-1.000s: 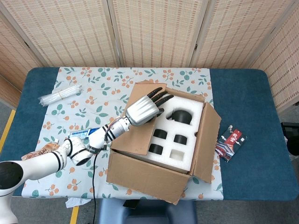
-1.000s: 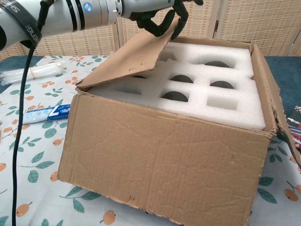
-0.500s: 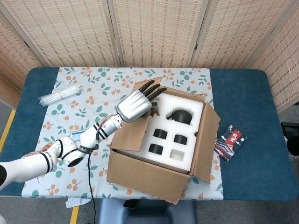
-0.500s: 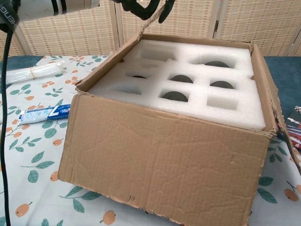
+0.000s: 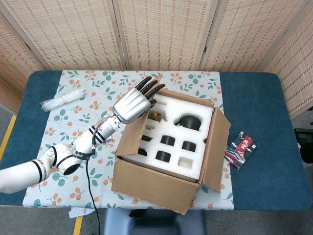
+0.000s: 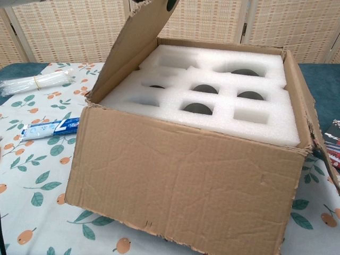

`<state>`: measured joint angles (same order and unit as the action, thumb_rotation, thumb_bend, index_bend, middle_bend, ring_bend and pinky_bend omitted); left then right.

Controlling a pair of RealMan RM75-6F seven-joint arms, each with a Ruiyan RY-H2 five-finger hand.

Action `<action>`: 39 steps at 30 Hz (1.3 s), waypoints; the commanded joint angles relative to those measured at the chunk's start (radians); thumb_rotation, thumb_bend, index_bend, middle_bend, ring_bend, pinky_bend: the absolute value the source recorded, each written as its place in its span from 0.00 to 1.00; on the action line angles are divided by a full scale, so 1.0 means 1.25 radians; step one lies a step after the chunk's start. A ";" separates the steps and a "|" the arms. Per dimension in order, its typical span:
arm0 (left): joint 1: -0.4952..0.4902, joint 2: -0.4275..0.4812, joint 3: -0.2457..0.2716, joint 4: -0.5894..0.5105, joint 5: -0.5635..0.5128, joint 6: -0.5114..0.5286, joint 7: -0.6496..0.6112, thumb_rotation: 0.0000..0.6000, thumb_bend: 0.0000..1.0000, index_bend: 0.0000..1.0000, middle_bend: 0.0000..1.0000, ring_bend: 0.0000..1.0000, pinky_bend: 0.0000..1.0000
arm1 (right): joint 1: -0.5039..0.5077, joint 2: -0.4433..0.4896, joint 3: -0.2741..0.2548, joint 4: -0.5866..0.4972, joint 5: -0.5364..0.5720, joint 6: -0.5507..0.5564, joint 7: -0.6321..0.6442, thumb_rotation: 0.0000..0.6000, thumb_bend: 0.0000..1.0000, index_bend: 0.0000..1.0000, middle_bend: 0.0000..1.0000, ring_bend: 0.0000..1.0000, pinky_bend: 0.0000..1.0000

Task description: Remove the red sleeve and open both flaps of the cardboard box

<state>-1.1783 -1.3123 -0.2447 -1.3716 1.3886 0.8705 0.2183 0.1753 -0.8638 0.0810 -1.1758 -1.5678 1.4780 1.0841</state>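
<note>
Cardboard box (image 5: pixel 161 178) sits mid-table on the floral cloth (image 5: pixel 83 105), front wall toward the robot. No sleeve on the box. Red sleeve (image 5: pixel 241 149) lies flat on the blue table (image 5: pixel 254 98) to the right of the box, apart from it; in the chest view only its edge shows at the right border (image 6: pixel 333 146).

Left hand (image 5: pixel 131 104) is raised over the box's left side, back of the hand up, fingers (image 5: pixel 149 87) stretched out and slightly spread, reaching over the top edge of the left flap (image 5: pixel 131 137). Whether it actually grips the flap edge: cannot tell from above. In the chest view only a dark fingertip shows at the flap's top edge by the upper border. Left flap stands nearly upright, tilted a bit inward.

Right flap (image 5: pixel 217 147) is folded out and hangs down along the box's right side. Right hand not visible in either view.

Inside: white foam insert (image 6: pixel 212 93) with round and square pockets, several holding dark round items (image 5: pixel 190 121); something reddish shows in one upper-left pocket (image 5: pixel 155 116).

On the cloth left of the box: toothpaste tube (image 6: pixel 45 129) just beside the left wall, bundle of clear plastic straws (image 5: pixel 62 99) further back-left, well apart.
</note>
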 commanded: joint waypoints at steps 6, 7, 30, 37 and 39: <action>0.013 0.016 -0.006 0.011 -0.019 0.004 0.005 1.00 1.00 0.48 0.08 0.00 0.00 | 0.013 -0.003 -0.001 -0.014 0.001 -0.025 -0.020 0.61 0.55 0.31 0.00 0.00 0.00; 0.015 0.017 -0.008 0.013 -0.020 0.006 0.002 1.00 1.00 0.48 0.08 0.00 0.00 | 0.016 -0.004 -0.002 -0.015 0.000 -0.029 -0.020 0.61 0.55 0.31 0.00 0.00 0.00; 0.094 0.075 -0.004 0.063 -0.089 0.024 -0.014 1.00 1.00 0.46 0.08 0.00 0.00 | 0.049 -0.017 -0.007 -0.051 -0.004 -0.074 -0.069 0.61 0.55 0.31 0.00 0.00 0.00; 0.120 0.073 0.007 0.102 -0.114 0.018 -0.009 1.00 1.00 0.43 0.08 0.00 0.00 | 0.052 -0.012 -0.008 -0.075 -0.001 -0.083 -0.093 0.61 0.55 0.31 0.00 0.00 0.00; 0.126 0.077 0.002 0.110 -0.120 0.019 -0.024 1.00 1.00 0.42 0.08 0.00 0.00 | 0.053 -0.011 -0.008 -0.080 0.001 -0.086 -0.098 0.61 0.55 0.31 0.00 0.00 0.00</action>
<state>-1.0268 -1.2188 -0.2382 -1.2418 1.2451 0.8938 0.1996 0.2412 -0.8784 0.0710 -1.2740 -1.5675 1.3717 0.9636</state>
